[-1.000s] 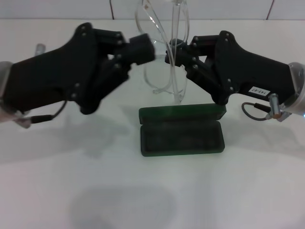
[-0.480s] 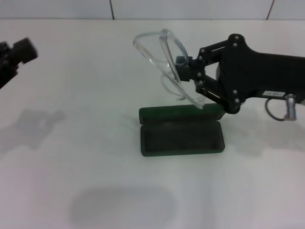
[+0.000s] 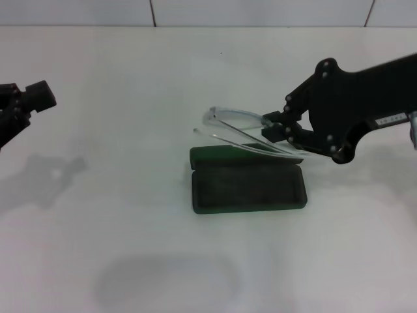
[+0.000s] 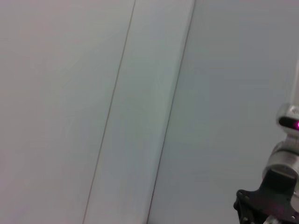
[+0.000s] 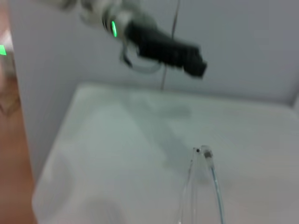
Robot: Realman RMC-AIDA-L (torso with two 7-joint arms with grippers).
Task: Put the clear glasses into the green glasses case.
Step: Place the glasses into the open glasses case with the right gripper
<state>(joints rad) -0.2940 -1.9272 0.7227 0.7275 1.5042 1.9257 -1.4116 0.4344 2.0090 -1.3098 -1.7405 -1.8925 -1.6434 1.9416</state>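
Most of the left wrist view is pale, featureless surface. A broad lighter band (image 4: 140, 116) runs across it on a slant, from about 12 o'clock down toward 6 o'clock, with a thin dark seam line (image 4: 110, 112) just beside it on the 9 o'clock side. At about 4 o'clock, against the edge, stands part of the right arm (image 4: 285, 163): a silver-grey cylindrical wrist section with a small magenta light (image 4: 295, 124) on it, and below that the black gripper body (image 4: 264, 205), cut off by the border so its fingers cannot be made out.
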